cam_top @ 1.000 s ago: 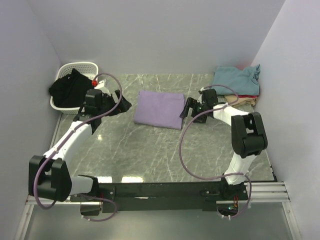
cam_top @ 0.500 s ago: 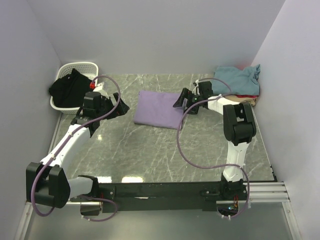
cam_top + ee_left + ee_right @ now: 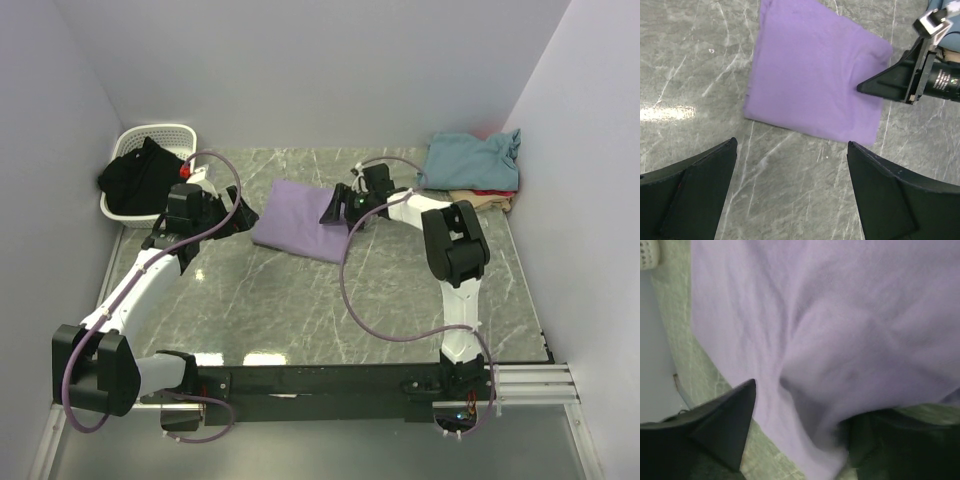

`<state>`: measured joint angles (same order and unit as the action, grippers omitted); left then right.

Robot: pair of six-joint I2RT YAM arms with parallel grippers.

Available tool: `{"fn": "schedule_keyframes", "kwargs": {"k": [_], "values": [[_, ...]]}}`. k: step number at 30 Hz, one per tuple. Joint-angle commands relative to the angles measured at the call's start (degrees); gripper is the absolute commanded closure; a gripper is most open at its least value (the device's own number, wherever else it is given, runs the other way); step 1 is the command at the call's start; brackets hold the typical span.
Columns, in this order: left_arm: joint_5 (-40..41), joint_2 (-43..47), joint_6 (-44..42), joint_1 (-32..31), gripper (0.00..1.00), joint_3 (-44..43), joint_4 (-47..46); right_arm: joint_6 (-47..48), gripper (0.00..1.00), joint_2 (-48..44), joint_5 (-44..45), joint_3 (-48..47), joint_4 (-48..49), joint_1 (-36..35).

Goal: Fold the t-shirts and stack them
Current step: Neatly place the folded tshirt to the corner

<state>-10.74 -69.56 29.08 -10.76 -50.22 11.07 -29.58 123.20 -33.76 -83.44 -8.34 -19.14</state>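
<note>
My right pincer (image 3: 338, 207) is down on the 3 o'clock edge of the lavender t-shirt (image 3: 295, 220). Its jaws are parted, with a bunched ridge of cloth between them that isn't clamped. The shirt lies folded on the marble table (image 3: 300, 300), a little toward 12 o'clock of centre. My left pincer (image 3: 248, 212) hangs at its 9 o'clock side, jaws wide, nothing in them. Over at 2 o'clock, the teal t-shirt (image 3: 470, 155) tops the pile, red and tan edges showing beneath it.
</note>
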Motion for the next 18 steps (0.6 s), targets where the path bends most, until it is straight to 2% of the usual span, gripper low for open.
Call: {"fn": "schedule_keyframes", "kwargs": {"k": [1,2,4,5,7,11,14,18], "values": [[-1.3,0.65,-1.31,-0.22,0.03,-0.06,-1.05,-1.35,0.44,4.86,-0.34,0.31,-5.46,-1.69],[-1.47,0.65,-1.39,-0.22,0.03,0.03,-1.05,-1.88,0.65,5.12,-0.26,-0.14,-5.81,-1.78],[-1.56,0.74,-1.39,-0.22,0.03,0.03,-1.05,-2.32,0.76,5.47,0.36,-0.93,-5.37,-1.87],[-1.82,0.74,-1.31,-0.22,0.03,-0.06,-0.96,-2.67,0.88,5.74,0.27,-1.46,-5.46,-1.87],[-2.18,0.83,-1.4,-0.22,0.03,0.03,-0.88,-3.37,1.0,6.35,-0.43,-2.43,-4.23,-1.87],[-3.23,0.74,-0.87,-0.22,0.03,0.38,-1.66,-4.69,1.0,6.09,-1.66,-5.06,-0.99,-1.35],[-4.02,0.48,-0.61,-0.22,0.03,0.47,-2.19,-4.61,1.0,5.3,0.52,-10.85,-1.15,-0.21],[-5.6,-0.22,-0.25,-0.22,0.03,0.38,-2.81,-4.6,1.0,6.44,3.08,-24.1,-5.1,4.53]]}}
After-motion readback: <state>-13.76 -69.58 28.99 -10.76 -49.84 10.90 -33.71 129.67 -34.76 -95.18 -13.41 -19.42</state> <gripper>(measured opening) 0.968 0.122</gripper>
